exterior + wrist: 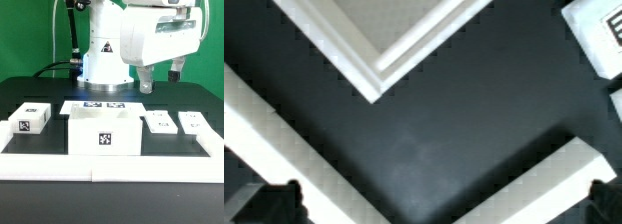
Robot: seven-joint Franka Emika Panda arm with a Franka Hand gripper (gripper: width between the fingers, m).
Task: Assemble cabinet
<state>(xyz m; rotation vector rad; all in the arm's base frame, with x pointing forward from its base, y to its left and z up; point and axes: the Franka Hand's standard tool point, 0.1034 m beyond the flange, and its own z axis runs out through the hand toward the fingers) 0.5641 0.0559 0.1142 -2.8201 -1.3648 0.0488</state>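
Note:
The large white cabinet box (102, 131), open on top and with a tag on its front, stands mid-table. A white tagged block (30, 120) lies at the exterior view's left. Two small flat tagged pieces (160, 124) (192, 122) lie at its right. My gripper (160, 78) hangs high above the table, in front of and above the two small pieces, touching nothing. In the wrist view the gripper (438, 205) is open wide, with a dark fingertip (269, 200) at each side and black table and white bands between them. A tagged white piece (598, 30) shows at that view's edge.
The marker board (105, 104) lies flat behind the box, in front of the robot base (100, 55). A low white rim (110, 166) runs along the table's front edge. White angled bands (370, 65) cross the black table in the wrist view.

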